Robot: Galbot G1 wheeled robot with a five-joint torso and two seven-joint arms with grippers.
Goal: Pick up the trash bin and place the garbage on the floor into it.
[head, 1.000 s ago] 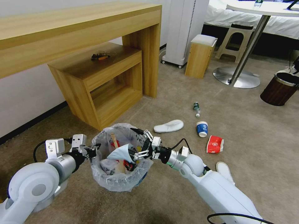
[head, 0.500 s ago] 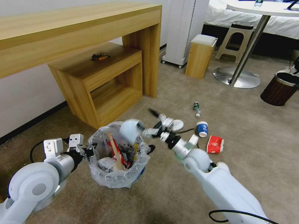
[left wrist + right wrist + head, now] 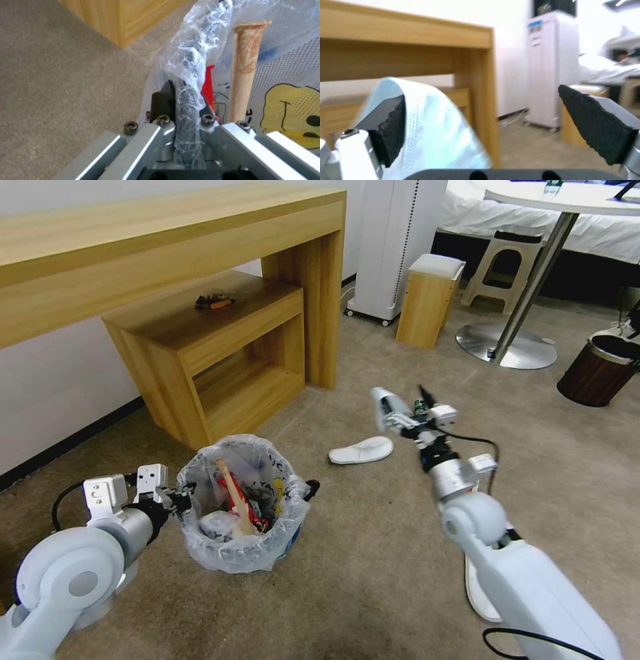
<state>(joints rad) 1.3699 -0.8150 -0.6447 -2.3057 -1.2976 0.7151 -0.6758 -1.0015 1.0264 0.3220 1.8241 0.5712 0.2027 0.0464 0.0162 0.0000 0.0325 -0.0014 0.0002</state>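
A pale-blue face mask is draped over one pad of the right gripper [image 3: 403, 403], whose jaws are spread wide. Nothing is pinching the mask; it seems only to cling to the rubber. That gripper is raised above the floor [image 3: 373, 553], far and to the right of the trash bin [image 3: 240, 553], roughly over the far end of a white slipper [image 3: 360, 450].

The bin stands on the carpet at near left, with a stick [image 3: 230, 493] and red scraps already inside. The left gripper [image 3: 175, 495] has its jaws pressed together on the bin's bag-covered rim, as the left wrist view shows clearly.

The step in hand looks like getting this mask into the bin. Opening the jaws further will probably not free it, because the light mask sticks to the pad:

- Bring the right gripper squarely above the bin mouth, low enough that a loose sheet cannot drift past the rim.
- Tip the draped pad downward, or brush it against the liner's inner wall, so the mask peels off.
- Keep the left grip steady so the light bin does not tilt when touched.

A second slipper [image 3: 477, 587] lies near right, beside the right arm.
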